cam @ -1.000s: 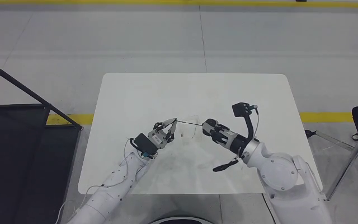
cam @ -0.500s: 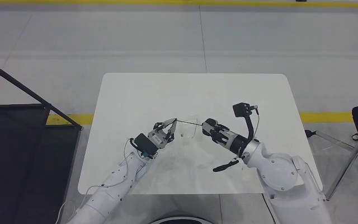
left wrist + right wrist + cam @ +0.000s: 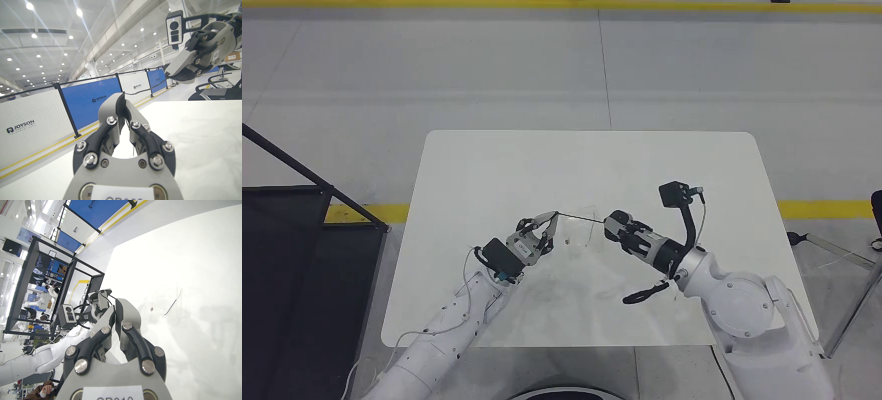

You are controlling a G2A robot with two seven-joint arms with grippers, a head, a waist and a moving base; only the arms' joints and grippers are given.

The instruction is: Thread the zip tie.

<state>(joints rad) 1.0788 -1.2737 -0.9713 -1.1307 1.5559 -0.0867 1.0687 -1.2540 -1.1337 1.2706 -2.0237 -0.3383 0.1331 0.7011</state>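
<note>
A thin black zip tie (image 3: 580, 217) is stretched between my two grippers, held in the air above the white table (image 3: 492, 170). My left gripper (image 3: 551, 217) is shut on one end of it; in the left wrist view the zip tie (image 3: 143, 90) runs from its fingertips (image 3: 123, 95) across to the right gripper (image 3: 168, 74). My right gripper (image 3: 609, 222) is shut on the other end. From the right wrist, the strap (image 3: 111, 297) leaves my closed right gripper (image 3: 115, 301) toward the left gripper (image 3: 101, 293).
A clear flat piece (image 3: 162, 300) lies on the table under the strap, with a thin dark line (image 3: 172, 306) across it. A black frame (image 3: 282, 160) stands off the table's left side.
</note>
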